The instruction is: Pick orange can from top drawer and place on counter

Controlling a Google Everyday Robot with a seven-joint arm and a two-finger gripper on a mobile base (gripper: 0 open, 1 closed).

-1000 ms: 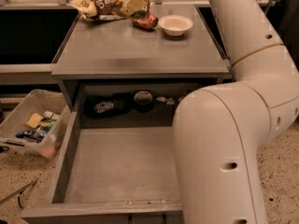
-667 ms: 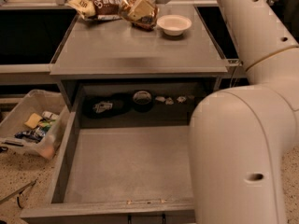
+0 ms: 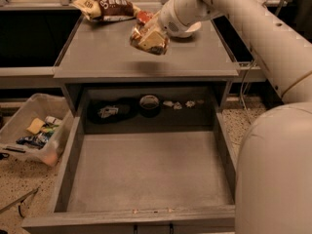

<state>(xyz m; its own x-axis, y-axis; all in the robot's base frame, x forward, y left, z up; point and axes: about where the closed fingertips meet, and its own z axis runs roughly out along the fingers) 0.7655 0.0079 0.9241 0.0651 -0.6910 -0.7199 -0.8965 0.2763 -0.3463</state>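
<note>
Pincer [image 3: 155, 32] clamped on the can [image 3: 147, 39], to judge from its hang in mid-air at the end of the arm [image 3: 229, 9], clear of the bench [image 3: 97, 52] with a soft shadow straight below. Carried high, likely to clear the bench edge without a knock. Seemingly tilted rather than upright in the grip, so wants a gentle lowering before release, or may roll.

Below the pincer and nearer the camera: drawer [image 3: 146, 169], pulled fully out, presumably to give reach from above. Nothing on its floor up front, only dark odds and ends [image 3: 112, 111] along the back.

Beyond the pincer: brown-and-yellow bag [image 3: 105, 6] and red packet [image 3: 144, 16], both by the far edge, leaving open grey surface directly underneath for a landing. Just behind the pincer, a white bowl [image 3: 194, 29], mostly hidden by the arm; near enough to mind on the way down.

Picking done by the look of it; placing not yet. Far below and off to one side, a clear bin [image 3: 29, 130] on the floor, no part of the job.
</note>
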